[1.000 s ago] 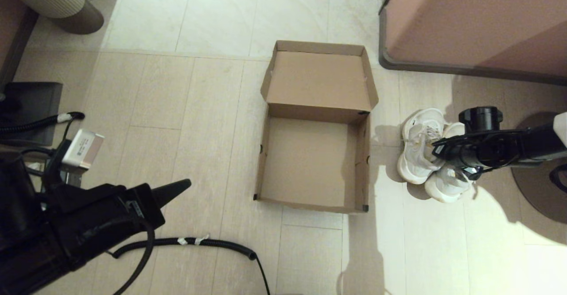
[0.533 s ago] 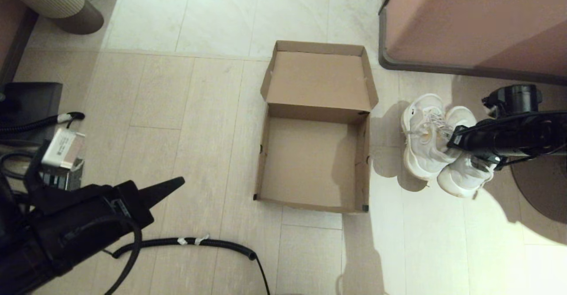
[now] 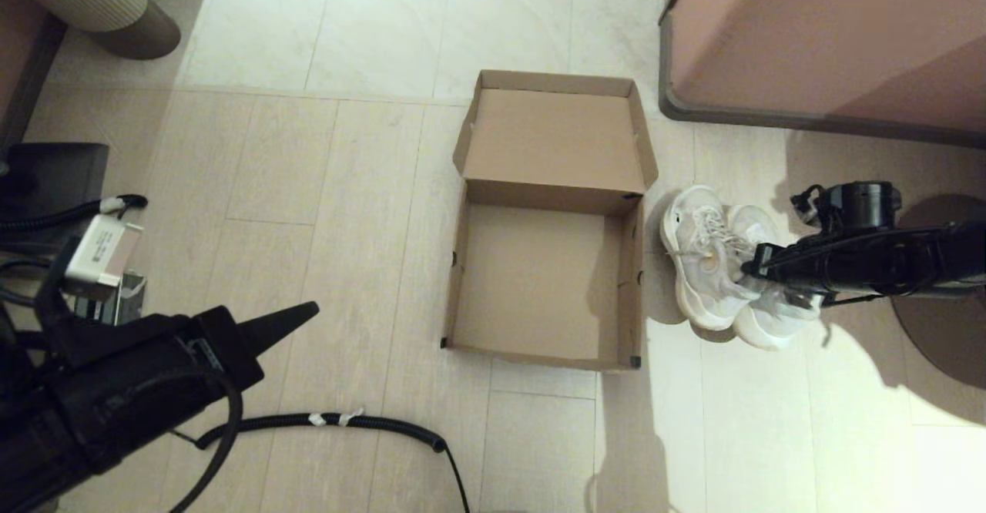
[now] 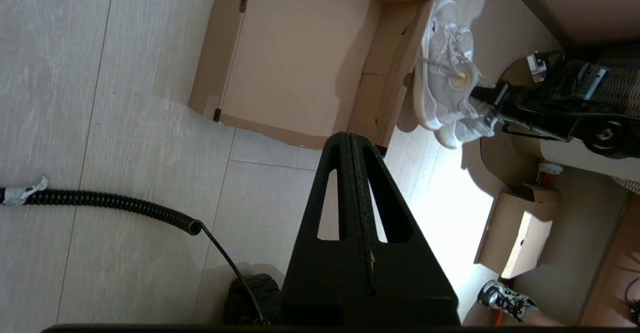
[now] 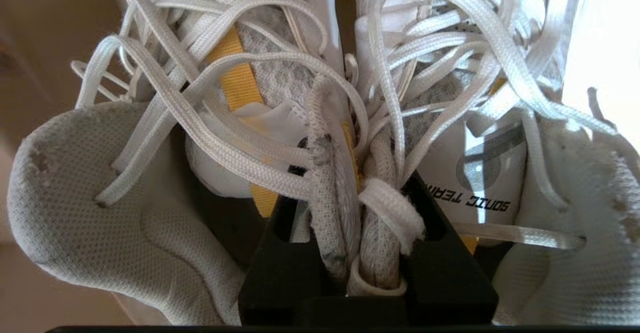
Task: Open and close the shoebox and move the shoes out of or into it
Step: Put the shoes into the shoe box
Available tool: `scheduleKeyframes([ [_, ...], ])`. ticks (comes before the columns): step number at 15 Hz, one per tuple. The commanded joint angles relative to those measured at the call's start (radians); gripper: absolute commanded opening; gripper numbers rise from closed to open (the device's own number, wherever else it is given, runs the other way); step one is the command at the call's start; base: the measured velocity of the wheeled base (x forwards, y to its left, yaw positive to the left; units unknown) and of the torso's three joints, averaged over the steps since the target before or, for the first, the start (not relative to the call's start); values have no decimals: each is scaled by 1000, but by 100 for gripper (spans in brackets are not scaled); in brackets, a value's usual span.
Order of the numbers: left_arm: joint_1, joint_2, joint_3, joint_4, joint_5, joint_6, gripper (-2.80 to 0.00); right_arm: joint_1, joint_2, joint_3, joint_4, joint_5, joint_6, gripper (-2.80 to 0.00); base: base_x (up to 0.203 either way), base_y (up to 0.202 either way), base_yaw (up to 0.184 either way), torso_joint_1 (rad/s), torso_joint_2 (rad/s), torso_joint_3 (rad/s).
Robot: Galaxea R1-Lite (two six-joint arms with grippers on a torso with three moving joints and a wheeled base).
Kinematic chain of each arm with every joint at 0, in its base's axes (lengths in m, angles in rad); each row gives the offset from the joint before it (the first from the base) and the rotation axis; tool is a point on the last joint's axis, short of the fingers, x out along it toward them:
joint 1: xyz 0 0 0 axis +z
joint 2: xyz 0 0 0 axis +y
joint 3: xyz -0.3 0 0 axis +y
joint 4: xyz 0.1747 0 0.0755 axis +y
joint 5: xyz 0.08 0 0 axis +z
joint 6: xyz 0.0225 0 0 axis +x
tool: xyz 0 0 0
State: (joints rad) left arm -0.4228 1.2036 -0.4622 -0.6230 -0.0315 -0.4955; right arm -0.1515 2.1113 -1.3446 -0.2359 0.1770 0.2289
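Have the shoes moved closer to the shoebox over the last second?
Yes. The shoes, clamped in the right end effector, now sit nearly against the shoebox right wall, where a wider strip of floor showed between them a second ago.

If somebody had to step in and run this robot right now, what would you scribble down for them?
Right gripper: shut on the shoes, pinching the inner collars of both sneakers together, just to the right of the shoebox.
Left gripper: shut, holding nothing, parked high on the left, away from the box.
Shoebox: on the floor, lid flap folded back, inside bare.
Done: box opened, both shoes gripped as a pair.
Left: carry the shoes over the box's right wall, set them inside, let go, then fold the lid shut.
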Motion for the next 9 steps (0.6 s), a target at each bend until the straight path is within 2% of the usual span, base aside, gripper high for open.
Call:
scheduleKeyframes([
  [1,-1,10,-10,-4,-1,-3,-280,-4,-21,-2,-2,-5,5,-280,0,0,0,0,0,0],
  [2,-1,8,-13,-4,1,-3,-280,-8,-66,-2,15,-30,9,-280,0,0,0,0,0,0],
  [4,-1,1,-9,-4,1,-3,-280,-13,-135,15,60,-211,49,-280,0,0,0,0,0,0],
  [5,-1,-4,-7,-4,1,-3,-280,-14,-156,41,65,-281,116,-280,0,0,0,0,0,0],
  [7,-1,-10,-6,-3,1,-3,-280,-13,-180,73,70,-336,310,-280,0,0,0,0,0,0],
  [8,-1,-12,-6,-4,1,-3,-280,-13,-181,83,72,-343,370,-280,0,0,0,0,0,0],
  [9,-1,-12,-6,-4,-1,-3,-280,-9,-174,97,73,-343,393,-280,0,0,0,0,0,0],
])
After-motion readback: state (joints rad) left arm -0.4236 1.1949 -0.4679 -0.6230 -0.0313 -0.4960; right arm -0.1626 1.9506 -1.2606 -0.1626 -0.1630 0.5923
